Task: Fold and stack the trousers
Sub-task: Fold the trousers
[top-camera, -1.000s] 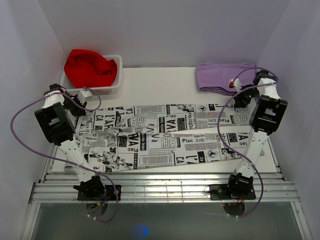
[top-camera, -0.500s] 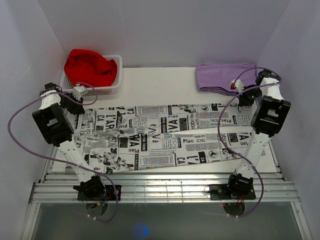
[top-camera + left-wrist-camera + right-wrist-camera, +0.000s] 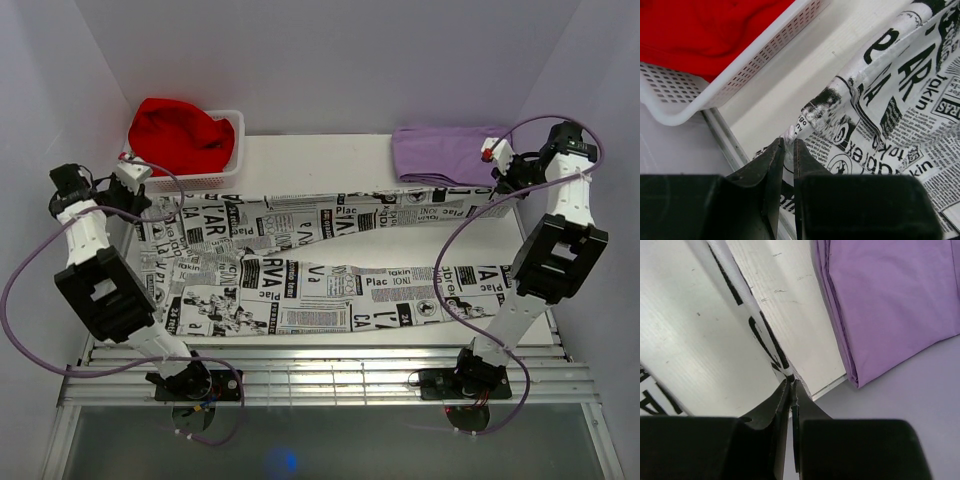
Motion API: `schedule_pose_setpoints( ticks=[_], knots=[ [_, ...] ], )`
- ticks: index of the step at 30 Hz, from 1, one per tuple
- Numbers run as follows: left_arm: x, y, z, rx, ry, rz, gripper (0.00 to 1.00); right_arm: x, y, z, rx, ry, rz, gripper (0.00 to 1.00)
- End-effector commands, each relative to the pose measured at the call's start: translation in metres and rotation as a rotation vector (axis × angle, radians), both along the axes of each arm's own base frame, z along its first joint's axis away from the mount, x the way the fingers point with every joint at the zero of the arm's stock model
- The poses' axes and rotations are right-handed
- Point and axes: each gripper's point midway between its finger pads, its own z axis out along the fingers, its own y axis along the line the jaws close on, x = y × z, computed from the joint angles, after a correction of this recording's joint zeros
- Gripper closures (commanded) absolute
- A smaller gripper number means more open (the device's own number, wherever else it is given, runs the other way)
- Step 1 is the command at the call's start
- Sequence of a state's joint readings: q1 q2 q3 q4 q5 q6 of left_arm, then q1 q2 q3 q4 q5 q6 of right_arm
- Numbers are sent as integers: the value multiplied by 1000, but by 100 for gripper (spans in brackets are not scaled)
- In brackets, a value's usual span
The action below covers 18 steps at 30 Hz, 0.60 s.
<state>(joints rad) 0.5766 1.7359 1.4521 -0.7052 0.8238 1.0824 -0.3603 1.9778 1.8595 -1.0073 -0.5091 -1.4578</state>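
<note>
Both arms have swung outward toward 12 o'clock, stretching the far leg of the trousers (image 3: 320, 310) between left end effector (image 3: 138, 190) and right end effector (image 3: 497, 182); the near leg lies flat on the table (image 3: 320, 165).

Left wrist view: narrow jaws pinch a trouser edge, with the basket (image 3: 765, 55) at 11 o'clock.

Right wrist view: closed jaws nip the opposite edge, with the lilac cloth (image 3: 890, 300) at 2 o'clock.

Folding looks barely begun, and stacking remains.

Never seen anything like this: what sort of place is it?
Probably a robotics lab's laundry-folding test booth: left arm and right arm mounted at a white-walled table, printed trousers spread between them, a basket of red cloth.
</note>
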Motion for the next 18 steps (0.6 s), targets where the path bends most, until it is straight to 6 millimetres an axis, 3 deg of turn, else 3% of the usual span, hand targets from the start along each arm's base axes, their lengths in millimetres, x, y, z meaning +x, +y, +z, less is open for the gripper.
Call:
schedule_pose_setpoints(
  ticks=[1,3,4,5,6,7,8,9,10,11,12,13,14,15,17,18],
  knots=[
    [-5,4,62,74,-231,0,100,-18,-12,40,-15,-105,-28,92],
    [-24,5,64,51,-246,15,100,-31,-16,48,-9,-124,-39,92],
    [-34,2,65,42,-243,15,100,-43,-15,40,2,-102,-40,92],
    [-47,-7,80,54,-285,-10,100,-55,-14,54,-17,-144,-25,92],
    [-60,-2,82,64,-297,6,100,-64,-14,56,-12,-158,-22,92],
    [-76,-6,68,52,-275,6,100,-81,-19,69,-32,-195,-39,92],
    [-96,-7,78,70,-310,13,100,-98,-16,53,-29,-175,-16,92],
    [-109,-9,73,86,-308,4,100,-110,-16,49,-37,-178,-11,92],
    [-128,-18,54,93,-276,-22,100,-130,-23,59,-71,-216,-33,92],
    [-145,-10,48,106,-270,15,100,-151,-16,35,-45,-172,-25,92],
    [-157,-12,43,136,-262,11,100,-164,-17,27,-89,-182,25,92],
    [-179,-26,15,78,-179,13,100,-182,-22,25,-122,-196,3,92],
    [-190,-21,1,143,-160,-9,100,-198,-22,10,-140,-159,9,92],
    [-204,-18,-21,156,-64,-3,100,-219,-13,-25,-126,-101,42,92],
    [-231,-25,-68,107,96,-25,100,-245,-14,-53,-147,-35,34,92],
    [-246,-22,-87,116,185,-29,100,-261,-8,-76,-121,9,30,92]
  ],
)
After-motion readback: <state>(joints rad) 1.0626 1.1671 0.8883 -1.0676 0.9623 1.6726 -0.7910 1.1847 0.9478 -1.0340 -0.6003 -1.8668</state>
